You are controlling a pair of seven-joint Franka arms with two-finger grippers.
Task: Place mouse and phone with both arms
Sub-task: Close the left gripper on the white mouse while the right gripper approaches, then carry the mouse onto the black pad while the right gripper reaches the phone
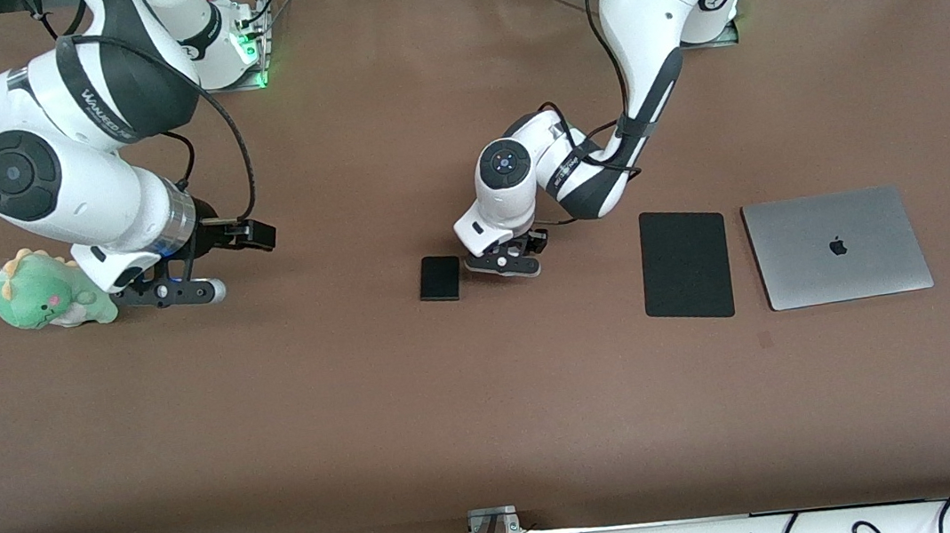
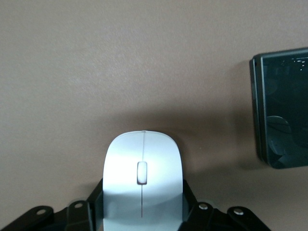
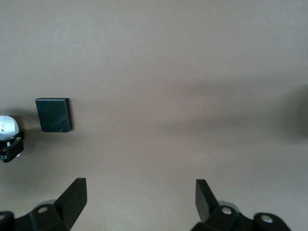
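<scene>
Left gripper (image 1: 509, 264) has the mouse (image 2: 143, 180); phone (image 1: 440, 278) not yet picked up.

Left jaws pinch the mouse by its sides, low over the brown counter (image 1: 365, 404), just beside the phone lying flat mid-counter. Right gripper (image 3: 139, 202) waits with jaws spread wide and empty, over the counter by a green plush dinosaur (image 1: 44, 293). Both placements outstanding, by my reading. Black mouse pad (image 1: 685, 264) and closed laptop (image 1: 836, 247) toward the left arm's end; cables along the counter's edge.
</scene>
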